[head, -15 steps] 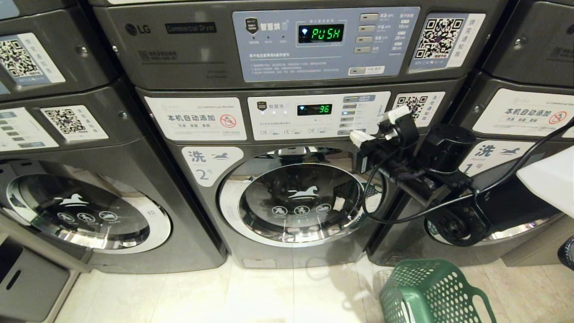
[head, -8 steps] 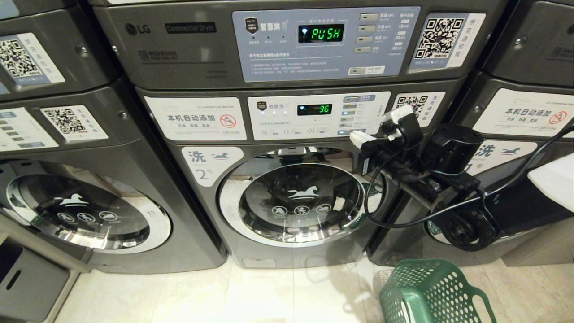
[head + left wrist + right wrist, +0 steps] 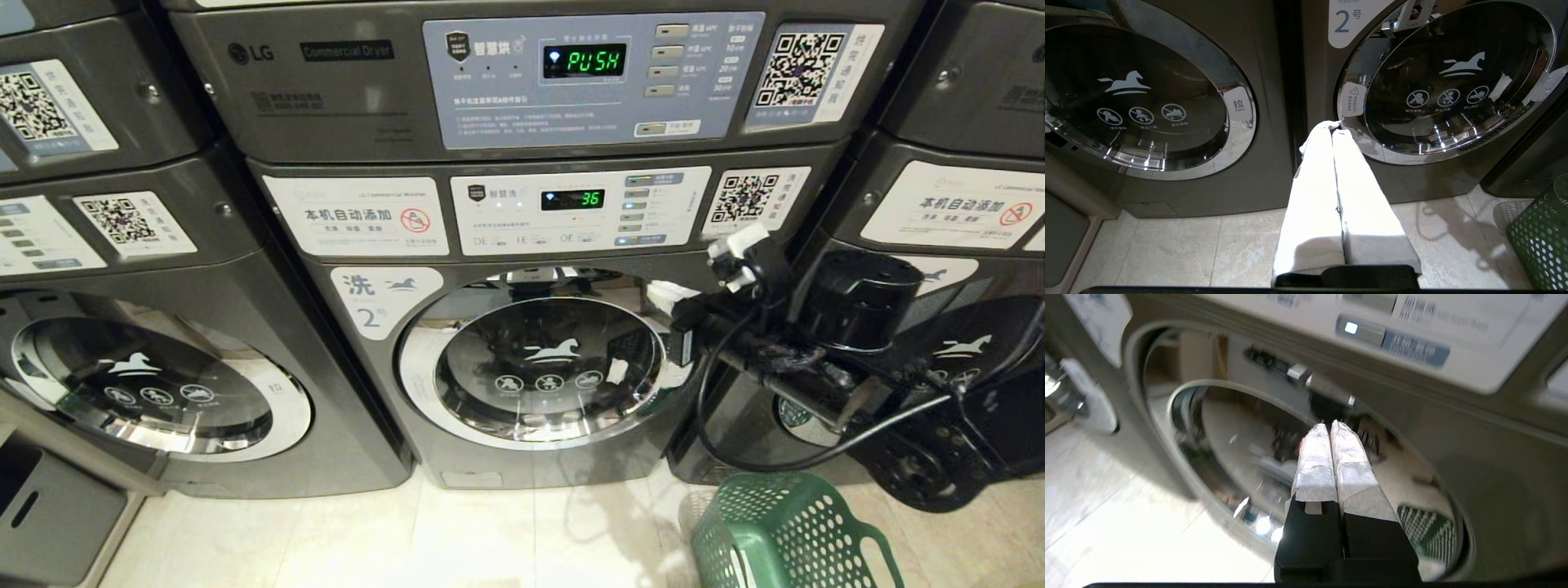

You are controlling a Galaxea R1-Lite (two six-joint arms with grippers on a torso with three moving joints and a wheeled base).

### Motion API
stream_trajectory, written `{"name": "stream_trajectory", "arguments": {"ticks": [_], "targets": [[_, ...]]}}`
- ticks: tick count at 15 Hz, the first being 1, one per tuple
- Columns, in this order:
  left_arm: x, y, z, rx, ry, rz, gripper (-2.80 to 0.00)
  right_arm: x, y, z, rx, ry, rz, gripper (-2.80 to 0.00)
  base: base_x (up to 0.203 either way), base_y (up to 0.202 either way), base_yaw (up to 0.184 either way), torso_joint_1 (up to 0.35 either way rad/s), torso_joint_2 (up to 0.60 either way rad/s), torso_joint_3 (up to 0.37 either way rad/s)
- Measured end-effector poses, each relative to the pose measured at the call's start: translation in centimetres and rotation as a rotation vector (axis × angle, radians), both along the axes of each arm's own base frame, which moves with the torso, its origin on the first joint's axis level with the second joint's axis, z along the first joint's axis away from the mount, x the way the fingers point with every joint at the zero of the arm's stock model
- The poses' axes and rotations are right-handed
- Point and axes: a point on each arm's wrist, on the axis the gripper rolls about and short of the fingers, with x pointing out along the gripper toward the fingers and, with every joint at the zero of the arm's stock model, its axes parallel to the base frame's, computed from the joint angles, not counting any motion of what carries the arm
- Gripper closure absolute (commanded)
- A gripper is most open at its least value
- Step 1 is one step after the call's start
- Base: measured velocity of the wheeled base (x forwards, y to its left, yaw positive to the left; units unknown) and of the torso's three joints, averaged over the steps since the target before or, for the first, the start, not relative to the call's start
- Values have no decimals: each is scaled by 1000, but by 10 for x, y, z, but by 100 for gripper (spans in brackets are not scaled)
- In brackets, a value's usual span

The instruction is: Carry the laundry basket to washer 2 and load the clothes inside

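Green plastic marks the laundry basket (image 3: 784,531), set on the floor below the right gripper (image 3: 739,261) and cut off by the frame edge, so no clothes can be made out in it. Both pairs of jaws are pressed together and nothing is pinched. The right gripper is held just off the chrome ring at the right edge of washer 2 (image 3: 535,371), whose door is seen shut. The button-pressing step is judged to be done; next, the right arm must be drawn clear of the shut door. No handle is visible there. The left gripper (image 3: 1334,132) is parked low, pointed between two washers
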Motion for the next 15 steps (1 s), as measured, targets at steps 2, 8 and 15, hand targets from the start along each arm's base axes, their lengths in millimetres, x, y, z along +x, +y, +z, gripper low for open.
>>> {"name": "stream_trajectory", "arguments": {"ticks": [2, 8, 15], "targets": [[0, 0, 0, 0, 0, 0, 0, -27, -16, 4, -11, 67, -27, 0, 0, 0, 0, 0, 0, 0], [0, 0, 0, 0, 0, 0, 0, -134, -105, 8, -9, 223, -216, 0, 0, 0, 0, 0, 0, 0], [0, 0, 0, 0, -1, 2, 0, -286, -133, -54, 39, 260, -273, 0, 0, 0, 0, 0, 0, 0]]}}
